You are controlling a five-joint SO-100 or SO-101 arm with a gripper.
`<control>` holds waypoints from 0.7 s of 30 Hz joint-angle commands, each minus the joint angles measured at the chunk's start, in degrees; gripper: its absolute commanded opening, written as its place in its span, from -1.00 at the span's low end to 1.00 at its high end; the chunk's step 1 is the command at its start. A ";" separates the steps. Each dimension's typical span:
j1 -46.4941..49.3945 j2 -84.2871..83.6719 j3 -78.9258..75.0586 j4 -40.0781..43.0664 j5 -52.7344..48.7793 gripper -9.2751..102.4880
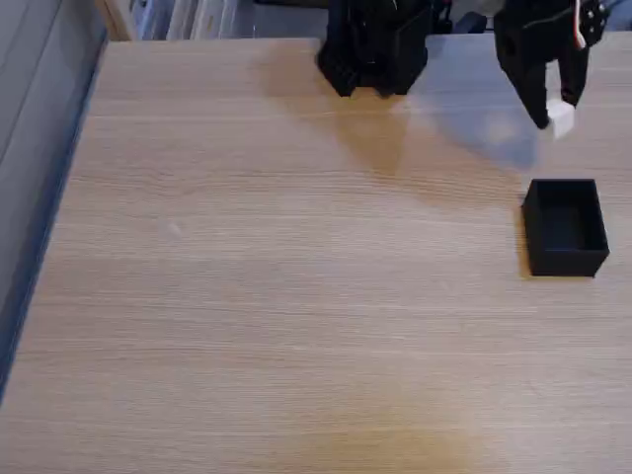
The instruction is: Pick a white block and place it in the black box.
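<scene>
In the fixed view the black gripper (555, 111) hangs at the upper right, shut on the white block (561, 119), which shows at its fingertips above the table. The black box (565, 255) stands open-topped on the wooden table, below the gripper in the picture and slightly to its right, apart from it. The inside of the box looks dark and bare.
The arm's black base (373, 54) stands at the table's far edge, top centre. The wooden table (276, 296) stretches wide to the left and toward the front. Its left edge meets a grey wall (35, 148).
</scene>
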State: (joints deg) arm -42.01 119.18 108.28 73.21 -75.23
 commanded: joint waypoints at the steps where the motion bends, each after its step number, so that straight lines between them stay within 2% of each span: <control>1: -0.35 -6.06 -7.82 -0.97 1.41 -0.83; 10: 3.25 -21.53 -23.03 -0.70 1.58 -0.83; 18: 6.42 -25.75 -23.99 -1.32 0.79 -0.82; 21: 6.86 -26.63 -24.70 -1.58 0.70 -0.73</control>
State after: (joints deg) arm -35.68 92.55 86.13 72.25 -73.83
